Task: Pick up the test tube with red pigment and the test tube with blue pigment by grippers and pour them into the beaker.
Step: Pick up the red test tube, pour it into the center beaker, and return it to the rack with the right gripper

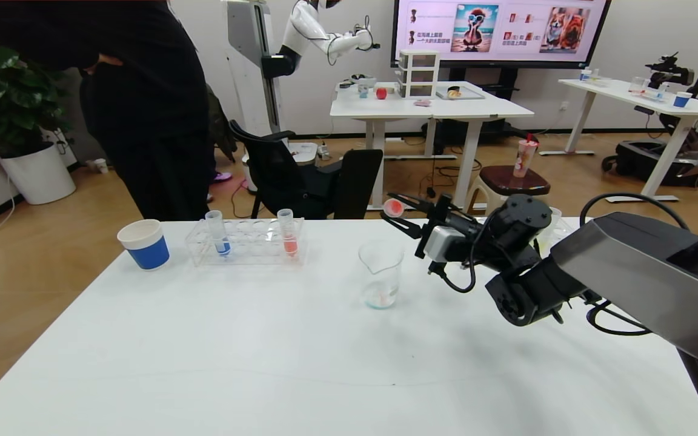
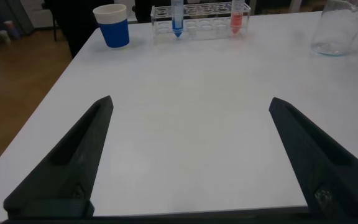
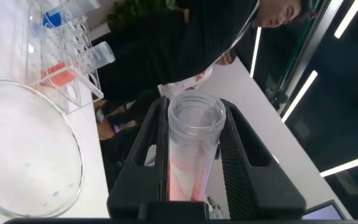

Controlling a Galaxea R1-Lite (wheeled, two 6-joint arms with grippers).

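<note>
Right end effector [image 3: 194,162] grips clear cylindrical red-pigment tube [image 3: 194,134].

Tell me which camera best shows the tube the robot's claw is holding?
The right wrist view: the test tube with red pigment is large near its centre, clamped in the right gripper. The head view shows it small; the left wrist view misses it.
</note>
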